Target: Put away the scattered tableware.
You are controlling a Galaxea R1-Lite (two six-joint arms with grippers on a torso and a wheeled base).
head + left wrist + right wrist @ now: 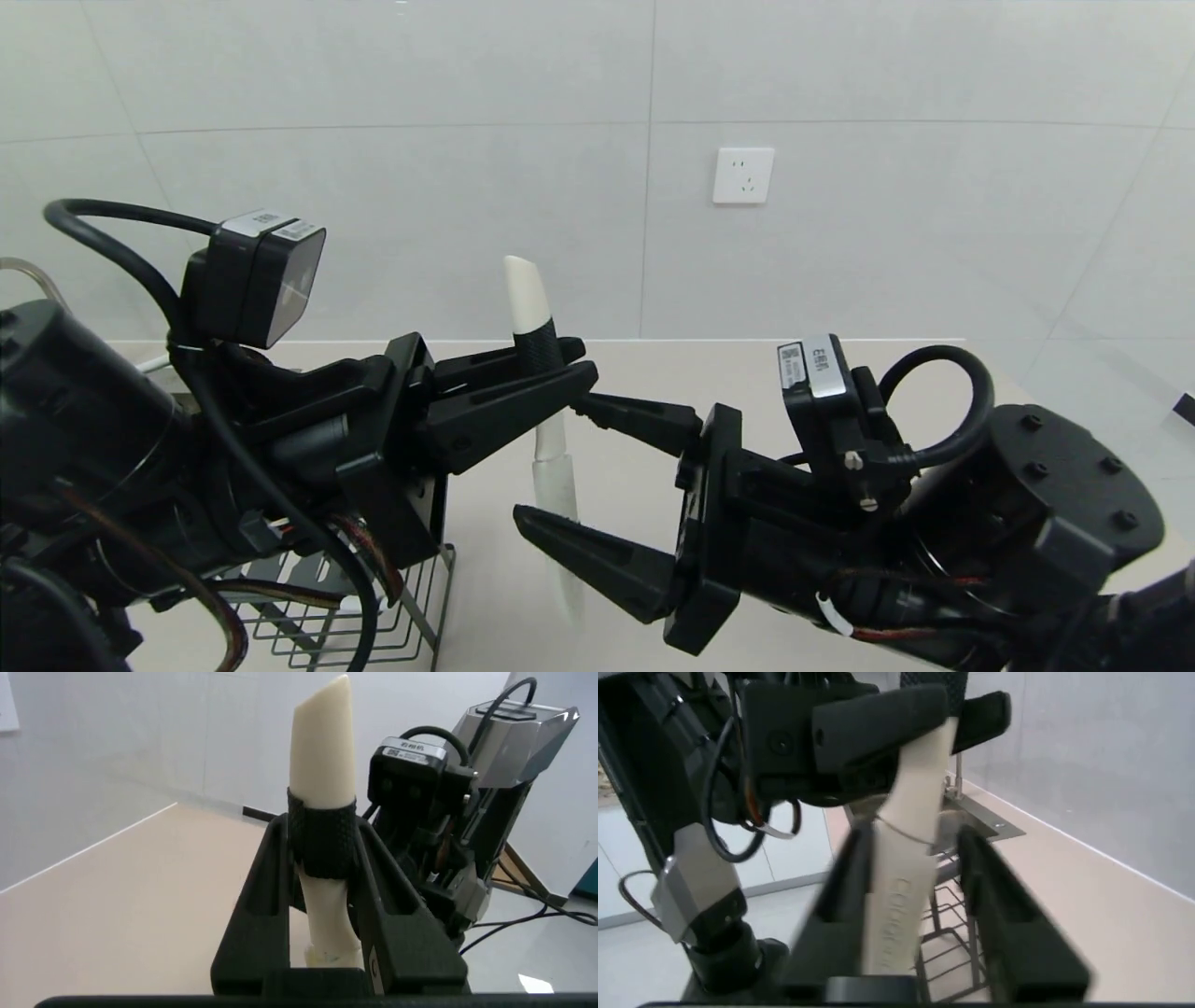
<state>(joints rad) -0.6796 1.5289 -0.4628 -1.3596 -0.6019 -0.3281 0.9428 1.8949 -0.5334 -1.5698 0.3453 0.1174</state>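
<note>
A long white utensil (525, 291) with a black ribbed band stands upright above the beige counter (840, 373). My left gripper (560, 367) is shut on it at the band, its jaws pressed on both sides of the utensil (322, 747). My right gripper (553, 459) is open just below, one finger on each side of the utensil's lower part (901, 887) without pressing on it. In the right wrist view the left gripper (896, 719) holds the utensil from the side. The utensil's narrow white lower end shows below my right gripper's lower finger in the head view.
A dark wire rack (373, 616) stands on the counter under my left arm; the rack (957, 924) also appears behind the utensil. A tiled wall with a white socket (743, 175) rises behind. The counter's right half lies bare.
</note>
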